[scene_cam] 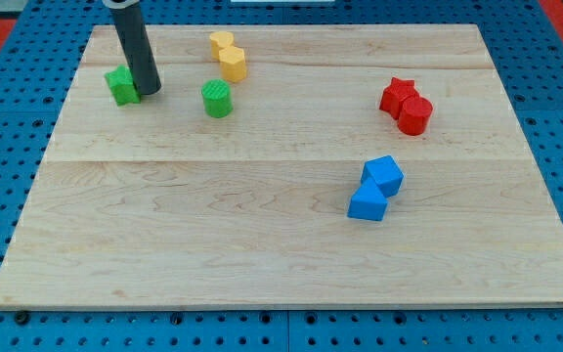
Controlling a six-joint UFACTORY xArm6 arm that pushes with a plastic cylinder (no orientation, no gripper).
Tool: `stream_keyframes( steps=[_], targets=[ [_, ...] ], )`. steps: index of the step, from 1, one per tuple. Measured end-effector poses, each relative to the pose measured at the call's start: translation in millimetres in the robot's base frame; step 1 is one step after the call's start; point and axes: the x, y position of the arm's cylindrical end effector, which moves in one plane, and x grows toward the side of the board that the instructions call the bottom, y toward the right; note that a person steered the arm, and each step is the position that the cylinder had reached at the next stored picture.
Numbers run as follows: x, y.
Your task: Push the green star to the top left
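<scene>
The green star (120, 85) lies near the board's top left, partly hidden behind the dark rod. My tip (147, 91) rests on the board right against the star's right side. A green cylinder (217, 99) stands to the right of the tip, a short gap away.
Two yellow blocks (229, 56) sit touching near the top edge. A red star (396, 95) and a red cylinder (414, 114) touch at the right. A blue cube (384, 174) and a blue block (367, 202) touch right of centre. The wooden board (213, 244) lies on a blue pegboard.
</scene>
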Motion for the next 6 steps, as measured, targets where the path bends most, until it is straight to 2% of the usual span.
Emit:
stream_keyframes(
  steps=[1,2,4,6],
  targets=[
    [7.2,0.0],
    [48.4,-0.6],
    [49.9,-25.0],
    [12.3,-25.0]
  ],
)
